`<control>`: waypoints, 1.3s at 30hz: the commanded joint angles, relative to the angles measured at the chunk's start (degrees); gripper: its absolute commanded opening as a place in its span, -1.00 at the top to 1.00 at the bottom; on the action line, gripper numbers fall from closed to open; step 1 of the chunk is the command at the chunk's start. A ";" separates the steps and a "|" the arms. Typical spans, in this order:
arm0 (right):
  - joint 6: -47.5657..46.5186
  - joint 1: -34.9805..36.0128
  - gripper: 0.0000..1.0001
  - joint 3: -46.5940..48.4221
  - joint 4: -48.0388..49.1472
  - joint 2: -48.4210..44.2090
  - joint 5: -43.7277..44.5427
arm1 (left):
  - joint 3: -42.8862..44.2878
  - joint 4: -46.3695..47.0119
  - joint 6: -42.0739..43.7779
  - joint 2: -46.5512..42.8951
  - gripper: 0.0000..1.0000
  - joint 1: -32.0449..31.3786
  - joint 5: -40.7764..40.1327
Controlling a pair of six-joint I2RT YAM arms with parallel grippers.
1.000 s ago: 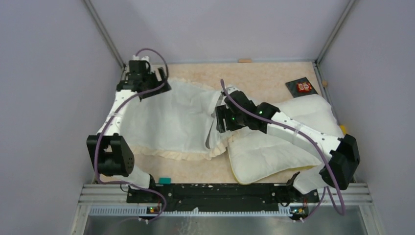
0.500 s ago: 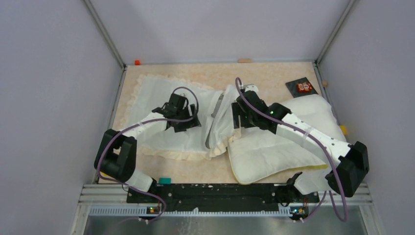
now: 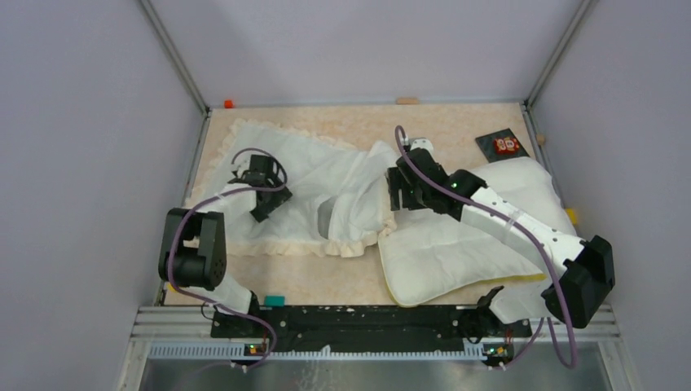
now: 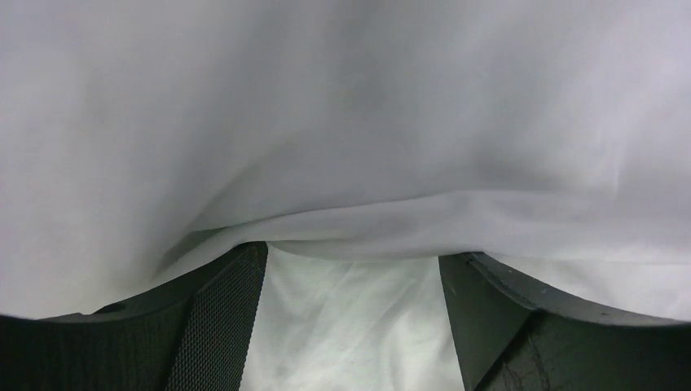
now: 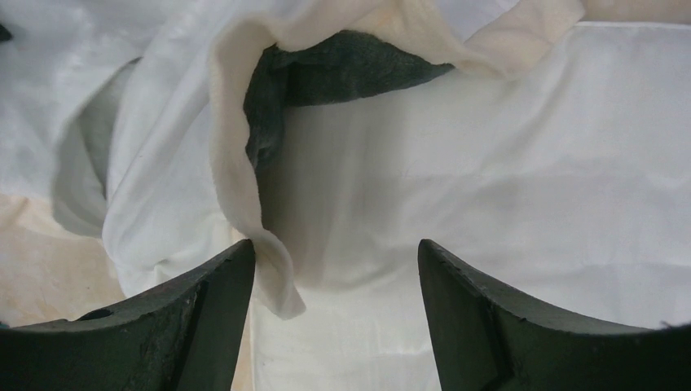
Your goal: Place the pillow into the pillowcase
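Observation:
The cream pillowcase [image 3: 310, 175] with its frilly border lies rumpled across the left and middle of the table. The quilted white pillow [image 3: 473, 236] with a yellow edge lies to the right, under my right arm. My left gripper [image 3: 262, 210] rests on the pillowcase's left part. Seen from the left wrist, the left gripper [image 4: 352, 257] is open, with a fold of pillowcase fabric [image 4: 342, 122] draped over its tips. My right gripper [image 3: 397, 199] hovers open at the pillow's upper left corner. In the right wrist view the right gripper [image 5: 336, 244] has the frilly hem [image 5: 244, 187] beside its left finger, nothing pinched.
A black card with a red figure [image 3: 501, 144] lies at the back right. Small bits sit at the edges: an orange one [image 3: 228, 103], a wooden one [image 3: 407, 101], a teal one [image 3: 274, 300], a yellow one [image 3: 570, 216]. Grey walls close in on three sides.
My left gripper swung from the far left corner to the pillowcase's middle, then back left, and the pillowcase has bunched up. My right gripper shifted slightly up and right and opened wider.

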 commanded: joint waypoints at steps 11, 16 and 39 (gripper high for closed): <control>-4.65 -1.21 -0.48 -2.04 1.58 -0.82 -0.30 | 5.85 -1.88 8.83 3.65 -0.79 18.35 -0.95; -4.20 4.14 -0.55 -4.50 1.08 3.32 2.53 | 8.08 -0.70 15.26 -2.99 -0.97 16.09 5.28; 4.27 -0.60 1.00 -0.67 -0.97 -2.54 4.23 | 17.11 3.56 18.65 -2.10 -0.94 -15.36 23.02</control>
